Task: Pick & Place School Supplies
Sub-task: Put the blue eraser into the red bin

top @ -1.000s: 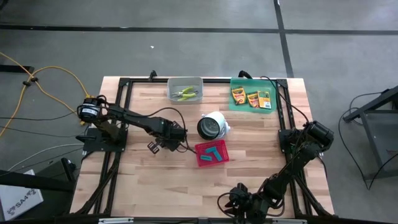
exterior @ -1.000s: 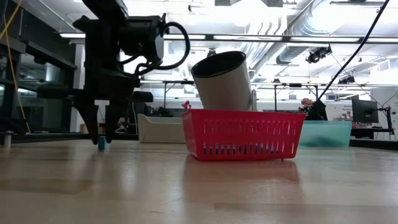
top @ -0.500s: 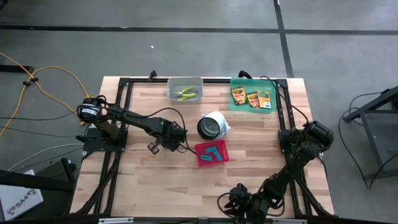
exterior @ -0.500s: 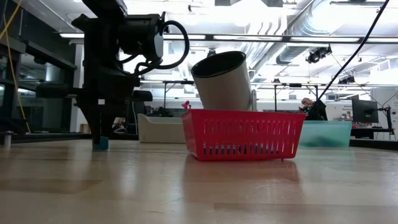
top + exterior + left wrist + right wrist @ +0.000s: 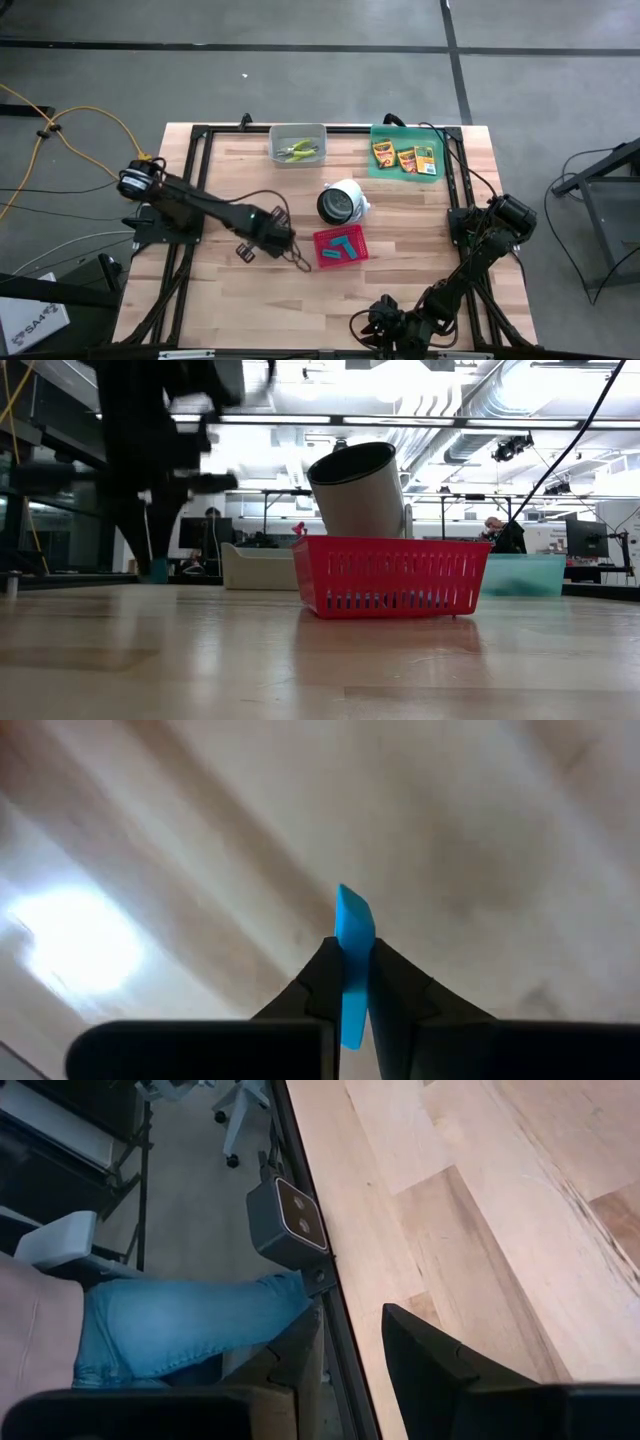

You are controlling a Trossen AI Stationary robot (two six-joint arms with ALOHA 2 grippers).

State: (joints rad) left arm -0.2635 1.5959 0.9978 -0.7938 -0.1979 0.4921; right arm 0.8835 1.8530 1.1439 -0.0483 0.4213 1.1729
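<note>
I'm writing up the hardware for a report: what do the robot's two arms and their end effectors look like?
Both arms are dark, near-black, jointed links. The left arm carries a thin black cable looping along it and a round silver-faced joint at its base. The left end effector has two dark, wedge-shaped fingers. The right arm is equally dark, with bulky rounded joints; the right end effector shows the same angular black fingers.

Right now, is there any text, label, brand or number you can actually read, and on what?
"SA4": on the white box on the floor beside the table, partly legible.
Three crayon boxes in the green tray: printing too small to read.
Nothing else carries readable text.
</note>
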